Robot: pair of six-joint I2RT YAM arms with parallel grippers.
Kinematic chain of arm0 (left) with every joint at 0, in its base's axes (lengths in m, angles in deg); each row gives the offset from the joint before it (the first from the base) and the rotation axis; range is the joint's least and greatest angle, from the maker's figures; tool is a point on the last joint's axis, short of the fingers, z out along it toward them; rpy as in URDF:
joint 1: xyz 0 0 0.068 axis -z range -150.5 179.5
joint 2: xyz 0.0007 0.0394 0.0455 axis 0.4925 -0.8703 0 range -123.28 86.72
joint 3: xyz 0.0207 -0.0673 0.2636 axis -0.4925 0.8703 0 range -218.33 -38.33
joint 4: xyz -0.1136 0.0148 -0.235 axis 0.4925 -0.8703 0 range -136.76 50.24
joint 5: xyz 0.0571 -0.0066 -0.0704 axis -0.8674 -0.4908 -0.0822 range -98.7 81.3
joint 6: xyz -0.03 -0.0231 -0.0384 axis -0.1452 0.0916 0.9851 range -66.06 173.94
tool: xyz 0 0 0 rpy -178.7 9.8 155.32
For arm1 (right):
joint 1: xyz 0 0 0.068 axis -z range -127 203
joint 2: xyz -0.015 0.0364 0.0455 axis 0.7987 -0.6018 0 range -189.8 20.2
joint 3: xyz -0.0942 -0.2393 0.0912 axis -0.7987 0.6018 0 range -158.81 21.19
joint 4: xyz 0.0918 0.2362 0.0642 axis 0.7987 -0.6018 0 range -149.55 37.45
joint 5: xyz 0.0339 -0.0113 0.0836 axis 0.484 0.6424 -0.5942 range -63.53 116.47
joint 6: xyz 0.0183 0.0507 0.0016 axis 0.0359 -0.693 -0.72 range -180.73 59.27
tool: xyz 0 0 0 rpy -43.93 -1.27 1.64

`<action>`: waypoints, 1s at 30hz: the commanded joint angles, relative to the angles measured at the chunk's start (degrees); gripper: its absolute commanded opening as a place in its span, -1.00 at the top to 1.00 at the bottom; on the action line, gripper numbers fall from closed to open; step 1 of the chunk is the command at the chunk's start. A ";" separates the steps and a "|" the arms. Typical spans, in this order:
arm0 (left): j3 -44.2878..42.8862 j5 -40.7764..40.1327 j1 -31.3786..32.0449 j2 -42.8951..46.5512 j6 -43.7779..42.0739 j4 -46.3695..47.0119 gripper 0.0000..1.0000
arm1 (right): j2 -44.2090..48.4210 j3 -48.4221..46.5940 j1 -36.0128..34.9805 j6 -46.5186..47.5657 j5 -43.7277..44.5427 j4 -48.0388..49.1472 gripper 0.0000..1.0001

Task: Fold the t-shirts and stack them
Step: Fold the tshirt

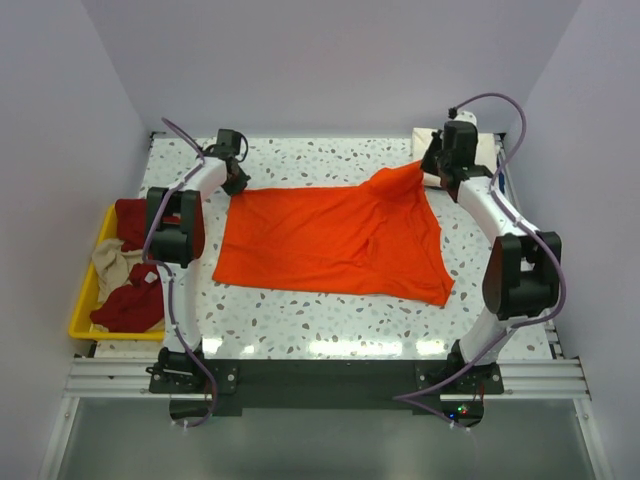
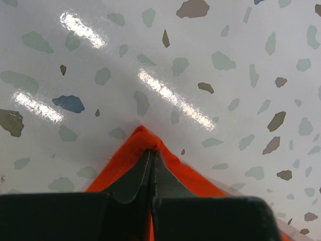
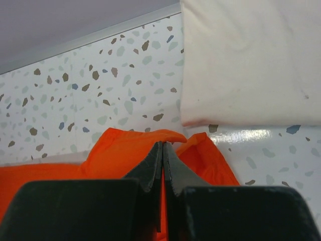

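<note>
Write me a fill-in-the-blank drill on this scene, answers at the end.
The spread t-shirt is ____ in colour.
The left gripper and the right gripper are each ____ on one far corner of it.
The folded cream-white t-shirt lies nearest the ____ gripper.
The yellow tray holds dark red cloth and ____ cloth.
Missing words: orange; shut; right; beige.
</note>
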 commanded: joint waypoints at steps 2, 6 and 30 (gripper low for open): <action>-0.42 0.64 0.20 1.65 -0.35 -0.33 1.00 | 5.92 1.48 0.31 -0.60 -0.38 2.65 1.00; 0.46 1.69 0.11 4.28 -0.35 0.99 1.00 | 8.29 3.85 0.31 -0.87 -0.11 2.57 1.00; 17.59 2.66 0.02 20.89 -0.27 6.61 1.00 | 24.45 21.68 0.23 -7.02 0.42 -2.97 1.00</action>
